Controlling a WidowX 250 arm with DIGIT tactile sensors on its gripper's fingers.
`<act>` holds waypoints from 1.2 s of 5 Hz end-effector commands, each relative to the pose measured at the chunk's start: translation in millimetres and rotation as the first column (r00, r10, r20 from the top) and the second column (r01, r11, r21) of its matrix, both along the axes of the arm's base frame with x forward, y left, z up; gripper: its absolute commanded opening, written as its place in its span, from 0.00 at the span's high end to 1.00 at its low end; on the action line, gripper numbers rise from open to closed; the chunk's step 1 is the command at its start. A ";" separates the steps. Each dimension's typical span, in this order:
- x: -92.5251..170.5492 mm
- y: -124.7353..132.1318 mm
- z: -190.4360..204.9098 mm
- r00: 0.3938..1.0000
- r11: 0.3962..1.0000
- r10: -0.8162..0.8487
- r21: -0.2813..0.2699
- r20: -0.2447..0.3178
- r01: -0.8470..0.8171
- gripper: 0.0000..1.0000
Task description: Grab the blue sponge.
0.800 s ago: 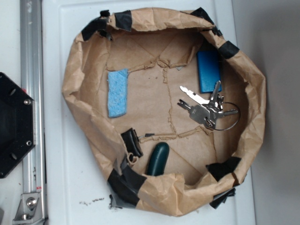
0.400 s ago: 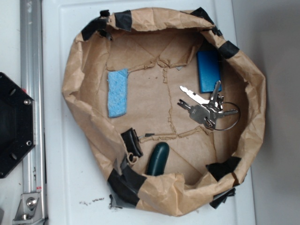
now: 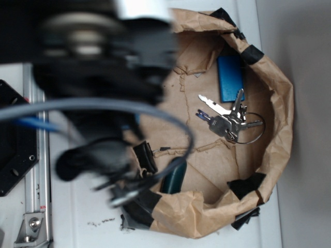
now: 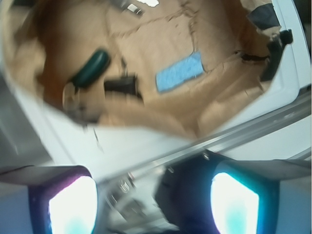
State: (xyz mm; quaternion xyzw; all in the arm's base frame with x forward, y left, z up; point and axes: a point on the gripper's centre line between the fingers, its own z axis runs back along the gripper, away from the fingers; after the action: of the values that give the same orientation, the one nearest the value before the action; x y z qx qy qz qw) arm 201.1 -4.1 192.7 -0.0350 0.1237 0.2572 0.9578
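The blue sponge (image 4: 179, 73) is light blue and flat. It lies on the floor of the brown paper bag (image 4: 214, 112), in the upper middle of the wrist view. In the exterior view my blurred arm (image 3: 103, 77) covers the bag's left side and hides the sponge. My gripper (image 4: 153, 204) is open, with its two bright pads (image 4: 73, 207) far apart and nothing between them. It hangs above the metal rail and the black base outside the bag's rim, well short of the sponge.
A smooth dark blue block (image 3: 230, 78) and a bunch of keys (image 3: 227, 119) lie at the bag's right. A dark green handle (image 3: 175, 178) and a black binder clip (image 3: 146, 156) lie near its front wall. An aluminium rail (image 3: 36, 206) and a black base (image 3: 15, 144) stand to the left.
My arm has swept into the exterior view from the upper left, blurred with motion, and now covers the sponge and the bag's left half. The objects in the bag have not moved.
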 end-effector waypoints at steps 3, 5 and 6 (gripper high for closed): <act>22.4 64.7 -83.2 0.840 0.746 0.532 0.410 0.106 -0.524 0.00; 22.4 64.7 -83.2 0.840 0.746 0.532 0.410 0.106 -0.524 0.00; 10.0 80.8 -116.2 0.807 0.704 0.578 0.426 0.123 -0.569 0.00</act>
State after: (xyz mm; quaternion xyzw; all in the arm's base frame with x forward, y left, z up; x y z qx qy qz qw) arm 218.6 59.4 61.4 0.1543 0.0717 0.5470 0.8197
